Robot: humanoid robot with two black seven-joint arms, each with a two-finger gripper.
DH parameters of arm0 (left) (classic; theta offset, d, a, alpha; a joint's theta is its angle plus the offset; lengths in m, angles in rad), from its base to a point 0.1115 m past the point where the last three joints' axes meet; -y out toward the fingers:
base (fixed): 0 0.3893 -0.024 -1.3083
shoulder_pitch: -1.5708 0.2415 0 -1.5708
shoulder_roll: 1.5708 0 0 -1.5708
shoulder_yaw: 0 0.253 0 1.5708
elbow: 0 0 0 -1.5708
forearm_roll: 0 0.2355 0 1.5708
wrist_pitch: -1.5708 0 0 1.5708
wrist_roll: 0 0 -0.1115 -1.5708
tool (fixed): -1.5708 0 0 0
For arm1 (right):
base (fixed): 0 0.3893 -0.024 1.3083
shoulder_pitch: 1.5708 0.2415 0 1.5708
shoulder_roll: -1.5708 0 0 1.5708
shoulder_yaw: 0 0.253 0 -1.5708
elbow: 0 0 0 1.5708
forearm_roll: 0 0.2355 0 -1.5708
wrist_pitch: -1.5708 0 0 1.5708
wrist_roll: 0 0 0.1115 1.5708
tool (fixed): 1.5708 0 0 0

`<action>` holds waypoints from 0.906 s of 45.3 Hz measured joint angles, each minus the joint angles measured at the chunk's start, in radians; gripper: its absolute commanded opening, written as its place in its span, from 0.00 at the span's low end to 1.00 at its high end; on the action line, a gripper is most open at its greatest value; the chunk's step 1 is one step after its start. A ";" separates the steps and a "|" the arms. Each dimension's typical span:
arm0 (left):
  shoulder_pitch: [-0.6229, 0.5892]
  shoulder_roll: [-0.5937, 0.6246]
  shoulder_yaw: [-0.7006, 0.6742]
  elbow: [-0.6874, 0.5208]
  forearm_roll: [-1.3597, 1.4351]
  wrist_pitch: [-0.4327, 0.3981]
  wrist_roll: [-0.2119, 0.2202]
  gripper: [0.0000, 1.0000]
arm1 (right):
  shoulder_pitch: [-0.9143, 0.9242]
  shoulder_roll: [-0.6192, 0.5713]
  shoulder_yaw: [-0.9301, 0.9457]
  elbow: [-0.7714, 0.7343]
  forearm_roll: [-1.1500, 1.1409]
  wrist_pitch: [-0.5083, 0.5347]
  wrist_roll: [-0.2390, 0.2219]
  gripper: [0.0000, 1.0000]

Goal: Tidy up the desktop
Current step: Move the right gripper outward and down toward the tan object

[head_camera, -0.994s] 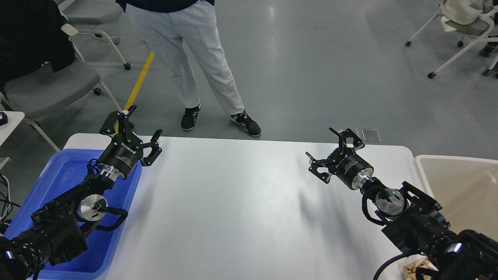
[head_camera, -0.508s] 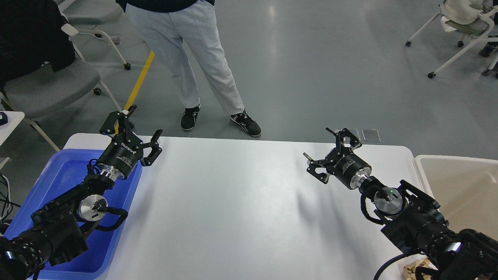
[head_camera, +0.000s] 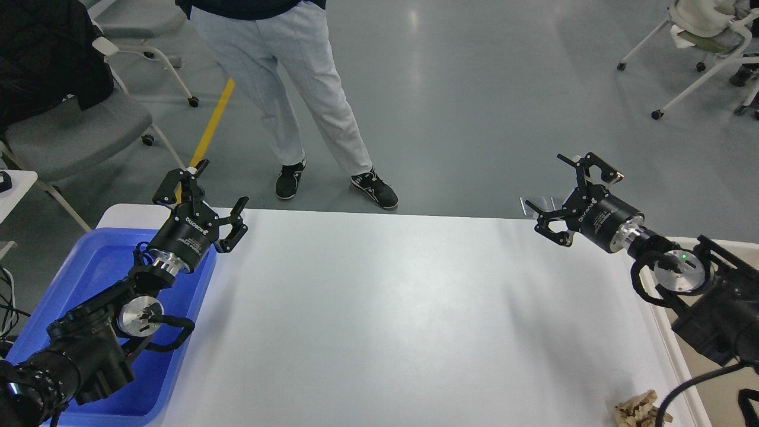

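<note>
With both my grippers spread and empty, the crumpled scrap [head_camera: 637,409] on the desktop [head_camera: 379,320] lies near its right front corner, nearer my right gripper [head_camera: 566,196] than my left gripper [head_camera: 204,198].

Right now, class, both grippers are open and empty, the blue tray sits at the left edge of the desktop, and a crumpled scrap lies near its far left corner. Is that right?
One detail is wrong. The head view shows the crumpled scrap near the desktop's near right corner, not far left. The left gripper and right gripper are open and empty, and the blue tray sits at the left edge.
</note>
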 measured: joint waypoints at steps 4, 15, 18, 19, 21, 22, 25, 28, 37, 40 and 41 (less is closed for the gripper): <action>0.000 0.000 0.000 0.000 0.000 0.000 0.000 1.00 | 0.007 -0.104 -0.019 0.115 -0.088 -0.003 0.001 1.00; 0.000 0.000 0.000 -0.001 0.000 0.000 0.000 1.00 | 0.020 -0.339 -0.049 0.403 -0.432 -0.010 0.003 1.00; 0.000 0.000 0.000 0.000 0.000 0.000 0.000 1.00 | 0.028 -0.391 -0.063 0.467 -0.520 -0.010 0.002 1.00; 0.000 0.000 0.000 0.000 0.000 0.000 0.000 1.00 | 0.031 -0.406 -0.069 0.485 -0.542 -0.009 0.002 1.00; 0.000 0.000 0.000 0.000 0.001 0.000 0.000 1.00 | 0.038 -0.439 -0.086 0.524 -0.594 -0.009 0.002 1.00; 0.000 0.000 0.000 0.000 0.001 0.000 0.000 1.00 | 0.042 -0.455 -0.095 0.543 -0.617 -0.009 0.002 1.00; 0.000 0.000 0.000 0.000 0.001 0.000 0.001 1.00 | 0.054 -0.504 -0.131 0.601 -0.680 -0.009 0.002 1.00; 0.000 0.000 0.000 0.000 0.001 0.000 0.001 1.00 | 0.064 -0.559 -0.170 0.665 -0.735 -0.008 0.003 1.00; 0.000 0.000 0.000 -0.001 0.001 0.000 0.001 1.00 | 0.079 -0.731 -0.295 0.864 -0.908 -0.018 0.002 1.00; 0.000 0.000 0.000 -0.001 0.001 0.000 0.001 1.00 | 0.081 -0.764 -0.324 0.892 -0.949 -0.024 0.003 1.00; 0.000 0.000 0.000 -0.001 0.001 -0.001 0.001 1.00 | 0.082 -0.780 -0.338 0.903 -0.969 -0.026 0.002 1.00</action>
